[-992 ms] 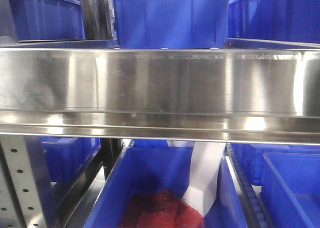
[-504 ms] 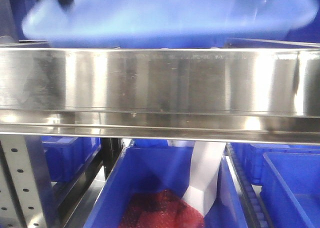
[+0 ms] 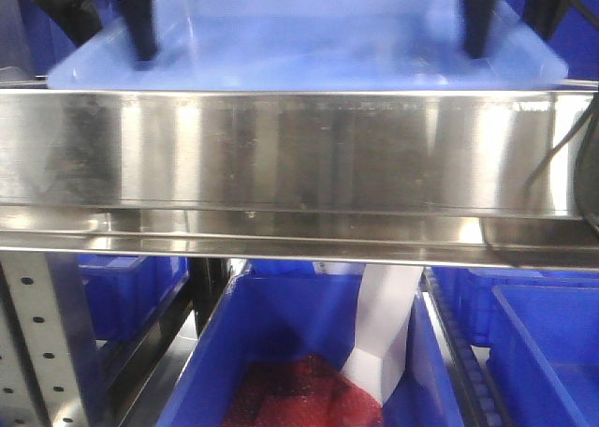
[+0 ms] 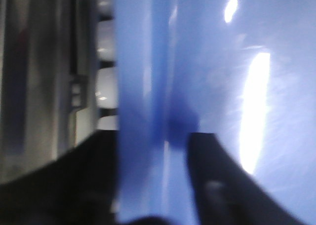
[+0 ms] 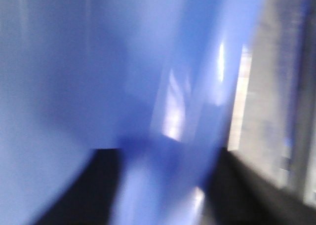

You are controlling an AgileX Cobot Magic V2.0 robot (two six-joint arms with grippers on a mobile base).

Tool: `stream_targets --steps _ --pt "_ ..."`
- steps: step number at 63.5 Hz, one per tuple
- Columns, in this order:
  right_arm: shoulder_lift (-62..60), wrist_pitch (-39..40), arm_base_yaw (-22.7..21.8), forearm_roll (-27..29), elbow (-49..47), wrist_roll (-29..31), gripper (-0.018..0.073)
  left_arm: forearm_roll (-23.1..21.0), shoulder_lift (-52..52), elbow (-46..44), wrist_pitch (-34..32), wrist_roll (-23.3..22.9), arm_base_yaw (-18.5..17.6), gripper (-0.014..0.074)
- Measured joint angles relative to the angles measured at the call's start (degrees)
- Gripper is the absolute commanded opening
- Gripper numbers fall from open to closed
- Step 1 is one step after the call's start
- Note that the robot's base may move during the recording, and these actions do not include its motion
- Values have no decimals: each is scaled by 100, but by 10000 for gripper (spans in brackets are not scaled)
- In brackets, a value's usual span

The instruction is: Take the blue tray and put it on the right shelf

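While the front-facing view is looking straight at the right shelf (image 3: 299, 155), the blue tray (image 3: 309, 38) is sitting level just above its broad shiny front rail, which is hiding the tray's underside. Two dark gripper fingers are reaching down over the rim: the left gripper (image 3: 142, 24) near one end, the right gripper (image 3: 475, 20) near the other, both cut off at the top edge. Below, a dark-blue bin (image 3: 299, 352) is showing red contents.

Turning to the left wrist view, blurred black fingers (image 4: 222, 185) are pinching the tray's rim (image 4: 143, 111).

Finally, the right wrist view is blurrier; dark fingers (image 5: 84, 185) are straddling the rim (image 5: 168, 175), clamping it.
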State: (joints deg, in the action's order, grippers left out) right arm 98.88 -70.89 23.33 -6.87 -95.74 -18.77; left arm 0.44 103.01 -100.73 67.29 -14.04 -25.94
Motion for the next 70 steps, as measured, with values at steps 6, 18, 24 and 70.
stream_targets --steps 6,18,24,70 --pt "12 34 25 12 0 0 599 -76 0 -24 -38 54 -37 562" --pt "0 34 47 -177 -21 -20 599 -44 0 -33 -68 88 -54 559" --pt "-36 34 47 -212 -21 -19 599 41 0 -36 -11 128 -54 559" --pt "-3852 1068 88 39 2522 777 21 57 -3042 1447 -179 990 -790 -48"
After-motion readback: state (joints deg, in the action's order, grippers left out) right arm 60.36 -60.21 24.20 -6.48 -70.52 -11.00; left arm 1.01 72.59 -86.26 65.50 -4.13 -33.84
